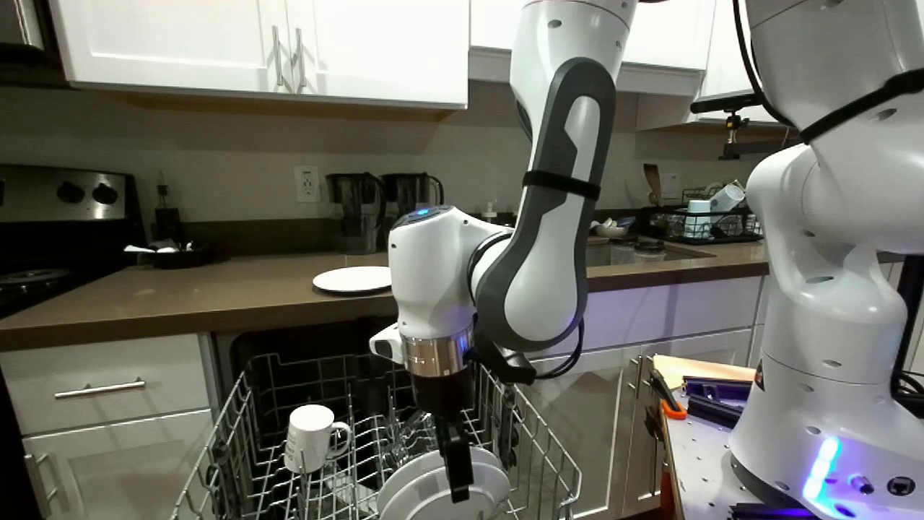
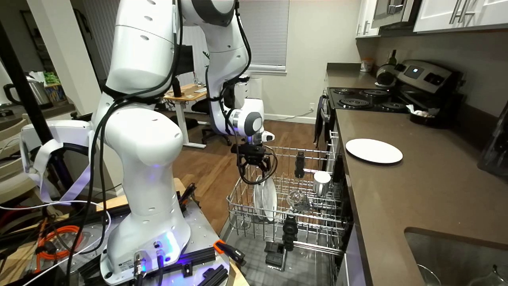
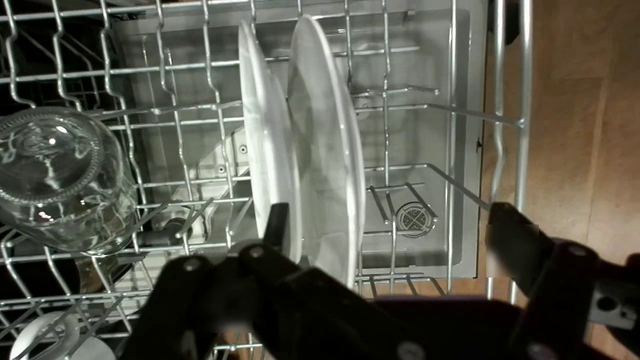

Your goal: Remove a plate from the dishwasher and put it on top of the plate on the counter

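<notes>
Two white plates stand on edge in the pulled-out dishwasher rack [image 1: 556, 456]. In the wrist view, the left plate [image 3: 267, 135] and the right plate [image 3: 345, 150] lean close together with a narrow gap. Both plates also show in an exterior view [image 2: 270, 198]. My gripper [image 3: 392, 212] points down over them, open and empty. Its left finger overlaps the left plate's near part; its right finger is well right of both plates, near the rack's side wires. Contact cannot be told. A flat white plate [image 1: 352, 279] lies on the counter [image 2: 432, 190], also in an exterior view [image 2: 374, 151].
A white mug [image 1: 310, 438] and an upside-down glass jar [image 3: 60, 175] sit in the rack beside the plates. Rack wires and tines surround the plates. The counter edge overhangs the dishwasher. Dark pitchers [image 1: 354, 213] stand behind the counter plate; the stove [image 2: 365, 97] is beyond it.
</notes>
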`<action>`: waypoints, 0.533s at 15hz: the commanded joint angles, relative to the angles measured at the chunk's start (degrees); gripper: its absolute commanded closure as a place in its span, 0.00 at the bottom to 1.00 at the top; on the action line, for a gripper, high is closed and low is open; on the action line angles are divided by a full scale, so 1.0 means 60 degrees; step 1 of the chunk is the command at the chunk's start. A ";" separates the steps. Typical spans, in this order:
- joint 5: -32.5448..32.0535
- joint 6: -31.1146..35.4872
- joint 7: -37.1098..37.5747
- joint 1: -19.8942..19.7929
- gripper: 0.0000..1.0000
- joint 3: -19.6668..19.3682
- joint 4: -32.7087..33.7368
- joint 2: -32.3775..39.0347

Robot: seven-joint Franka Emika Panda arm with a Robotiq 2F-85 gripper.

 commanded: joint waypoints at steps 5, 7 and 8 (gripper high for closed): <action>-0.0538 0.0570 0.0298 -0.0198 0.00 0.0138 -0.0109 0.0167; -0.0443 0.0879 -0.0061 -0.0464 0.00 0.0266 0.0023 0.0515; -0.0289 0.0998 -0.0189 -0.0597 0.00 0.0369 0.0056 0.0661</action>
